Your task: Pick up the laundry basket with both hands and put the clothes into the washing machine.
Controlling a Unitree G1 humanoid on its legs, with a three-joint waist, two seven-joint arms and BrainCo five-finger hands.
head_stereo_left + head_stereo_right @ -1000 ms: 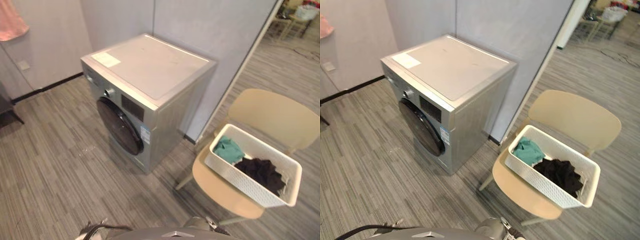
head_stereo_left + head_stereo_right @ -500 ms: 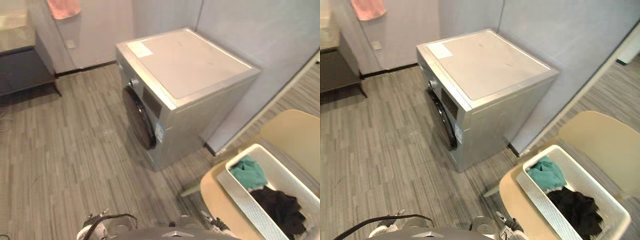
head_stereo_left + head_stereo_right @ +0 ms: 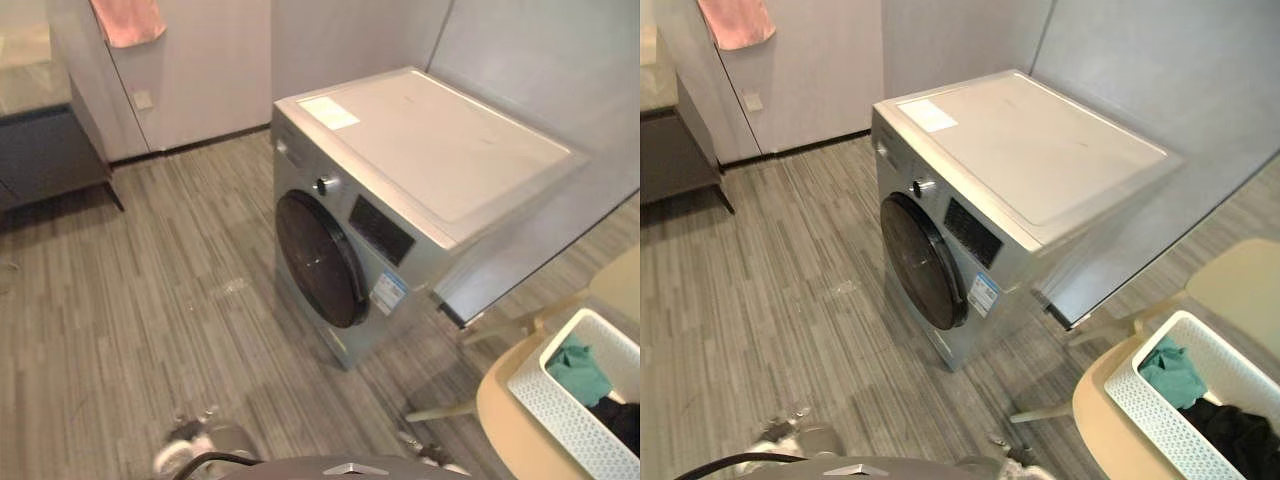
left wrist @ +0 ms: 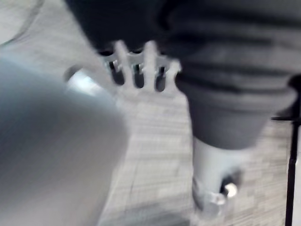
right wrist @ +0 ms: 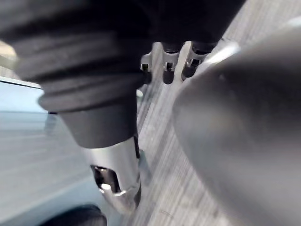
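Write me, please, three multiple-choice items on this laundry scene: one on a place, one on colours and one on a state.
1. Where does the laundry basket stand?
A. on the floor
B. on the beige chair
C. on the dark cabinet

2. What lies in it?
A. a teal garment and a black garment
B. a red and a white garment
C. nothing

3. How is the door of the washing machine?
A. wide open
B. taken off
C. closed

Answers: 1 B, it rests on the seat; 2 A, both colours show above the rim; 3 C, the dark round door lies flush with the front.
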